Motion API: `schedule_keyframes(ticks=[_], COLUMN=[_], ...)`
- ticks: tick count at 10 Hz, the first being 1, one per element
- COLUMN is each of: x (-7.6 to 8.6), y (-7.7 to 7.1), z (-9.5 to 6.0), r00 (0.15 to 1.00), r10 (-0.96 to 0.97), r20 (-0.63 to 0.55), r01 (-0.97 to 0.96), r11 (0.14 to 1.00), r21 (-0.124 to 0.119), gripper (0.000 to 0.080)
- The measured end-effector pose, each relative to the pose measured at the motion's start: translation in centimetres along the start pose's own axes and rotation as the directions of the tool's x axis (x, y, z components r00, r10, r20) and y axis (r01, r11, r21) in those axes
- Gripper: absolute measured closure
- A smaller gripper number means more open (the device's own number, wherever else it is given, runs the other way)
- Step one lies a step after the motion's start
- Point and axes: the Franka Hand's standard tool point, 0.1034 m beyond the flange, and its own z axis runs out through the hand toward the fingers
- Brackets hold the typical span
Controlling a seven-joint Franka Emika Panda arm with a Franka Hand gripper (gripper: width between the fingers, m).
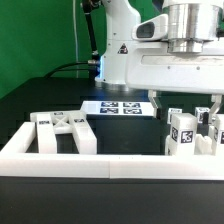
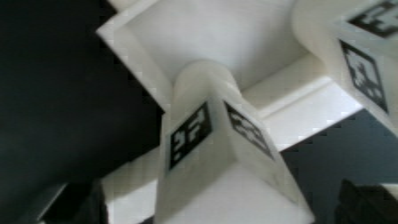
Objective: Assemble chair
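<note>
White rail (image 1: 110, 165) in front of tagged posts (image 1: 182, 133); marker board (image 1: 120, 107) behind

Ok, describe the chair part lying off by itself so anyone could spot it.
Start at the long white rail across the front. Behind its end on the exterior view's left sits a low frame piece. Unlike the upright posts opposite, it lies flat and alone.

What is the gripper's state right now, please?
Gripper: open, straddling a tagged white post without clamping it.
</note>
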Motion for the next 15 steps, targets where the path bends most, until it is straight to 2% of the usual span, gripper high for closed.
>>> schedule_keyframes(ticks=[4, 5, 8, 10, 12, 15], x=[0.07, 0.15, 0.20, 0.19, 0.18, 0.21], y=[0.15, 0.30, 0.42, 0.41, 0.38, 0.27], z=[0.03, 0.06, 0.11, 0.12, 0.11, 0.08], r00=[0.966, 0.932, 0.918, 0.934, 0.946, 0.999], r10=[-0.257, -0.363, -0.397, -0.359, -0.324, -0.053], r20=[-0.002, -0.001, 0.000, 0.000, -0.001, -0.001], r01=[0.257, 0.363, 0.397, 0.358, 0.324, 0.053], r11=[0.966, 0.932, 0.918, 0.933, 0.946, 0.999], r21=[-0.007, -0.013, -0.016, -0.015, -0.014, -0.008], gripper=[0.0151, 0.0151, 0.0163, 0.0510, 0.0508, 0.0508])
